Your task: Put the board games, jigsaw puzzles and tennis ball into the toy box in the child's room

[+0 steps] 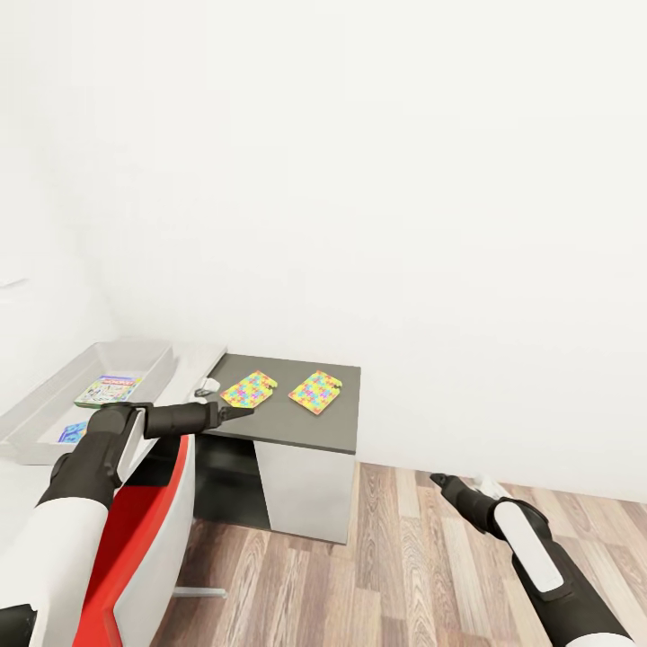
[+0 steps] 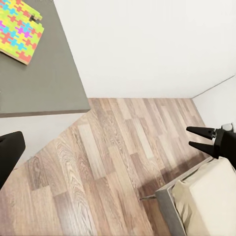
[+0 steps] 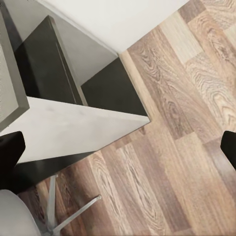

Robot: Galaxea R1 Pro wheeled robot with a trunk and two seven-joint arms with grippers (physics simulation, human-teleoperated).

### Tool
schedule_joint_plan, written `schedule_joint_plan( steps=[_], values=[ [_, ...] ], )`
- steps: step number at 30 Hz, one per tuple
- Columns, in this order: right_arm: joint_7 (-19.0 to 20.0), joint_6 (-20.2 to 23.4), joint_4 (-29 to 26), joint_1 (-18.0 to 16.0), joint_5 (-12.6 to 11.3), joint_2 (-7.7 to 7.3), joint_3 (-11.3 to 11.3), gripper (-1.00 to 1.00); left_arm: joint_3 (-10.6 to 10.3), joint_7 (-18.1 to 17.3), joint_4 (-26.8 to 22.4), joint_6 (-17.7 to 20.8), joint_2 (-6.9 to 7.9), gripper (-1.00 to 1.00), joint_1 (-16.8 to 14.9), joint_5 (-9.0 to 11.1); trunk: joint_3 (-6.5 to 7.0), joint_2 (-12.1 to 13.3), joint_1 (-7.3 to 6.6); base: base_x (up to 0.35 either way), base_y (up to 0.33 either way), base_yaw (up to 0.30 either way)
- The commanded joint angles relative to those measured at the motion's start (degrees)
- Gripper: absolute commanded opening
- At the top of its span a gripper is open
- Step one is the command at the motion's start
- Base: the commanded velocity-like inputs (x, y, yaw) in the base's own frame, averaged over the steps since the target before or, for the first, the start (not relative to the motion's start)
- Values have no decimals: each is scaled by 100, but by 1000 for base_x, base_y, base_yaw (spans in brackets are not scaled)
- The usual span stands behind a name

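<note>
- Head cam sat up high, looking forward and down past both arms at a dark grey cabinet against the white wall, with wood floor below.
- Left wrist cam looked across and down at a slant, catching that same cabinet top's corner, one jigsaw puzzle and the floor.
- Right wrist cam hung lower and closer, facing down at the floor and probably that cabinet's open side, hard to be sure.

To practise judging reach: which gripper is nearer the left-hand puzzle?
Left. The left gripper hovers beside the puzzle; the right gripper hangs low over the floor.
</note>
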Motion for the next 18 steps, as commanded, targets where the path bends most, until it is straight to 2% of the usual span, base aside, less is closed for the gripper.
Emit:
schedule_joint_plan(
  steps=[1,9,12,14,18],
  values=[
    [-54,14,-16,-4,-65,-1,-7,100,12,-39,-2,45,-3,100,-6,-27,-13,-13,4,0,0,0],
    [-61,-10,-101,-4,-88,21,-45,100,12,-35,-3,52,-9,100,-6,-27,-13,-13,4,0,0,0],
    [-60,-87,-108,-4,-89,55,-47,100,13,-22,-3,56,-16,100,-6,-27,-13,-13,4,0,0,0],
    [-60,-287,-156,-4,-96,139,-34,100,8,-7,-3,54,-34,100,-6,-18,-13,-13,4,0,0,0],
    [-55,-338,-232,-4,-98,152,-44,100,6,2,-4,53,-37,100,-6,-17,-13,-13,4,0,0,0]
  ],
)
